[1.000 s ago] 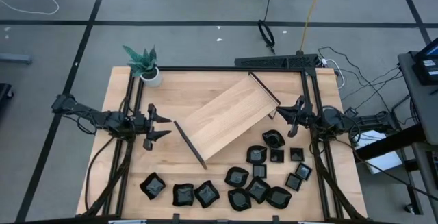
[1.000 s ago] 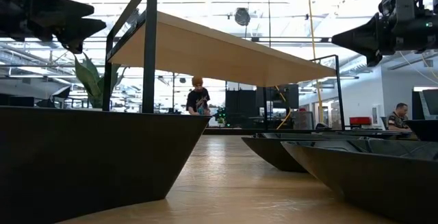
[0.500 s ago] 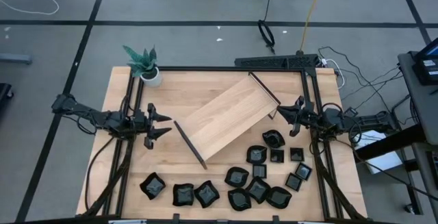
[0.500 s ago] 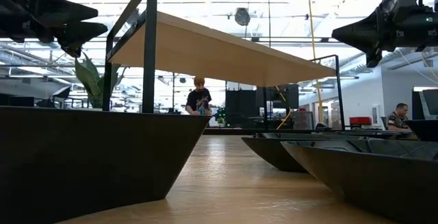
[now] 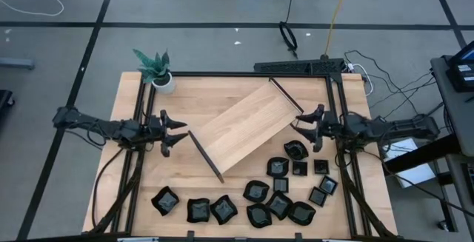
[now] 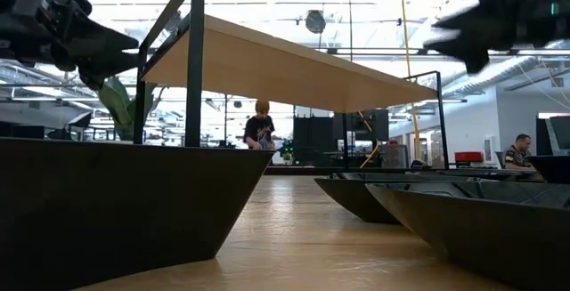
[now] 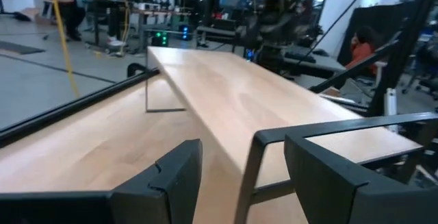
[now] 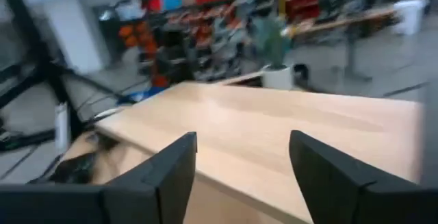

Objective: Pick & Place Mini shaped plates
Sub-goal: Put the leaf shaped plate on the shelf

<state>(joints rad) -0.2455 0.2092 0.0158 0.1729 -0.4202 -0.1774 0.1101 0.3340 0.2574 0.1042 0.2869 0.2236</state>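
Both grippers nearer the tray (image 5: 244, 128); right jaws wider.

No words, labels, brand marks or numbers can be read in any of the views. The room behind the tabletop shows shelves and screens, but anything printed on them is too blurred or too small to make out.
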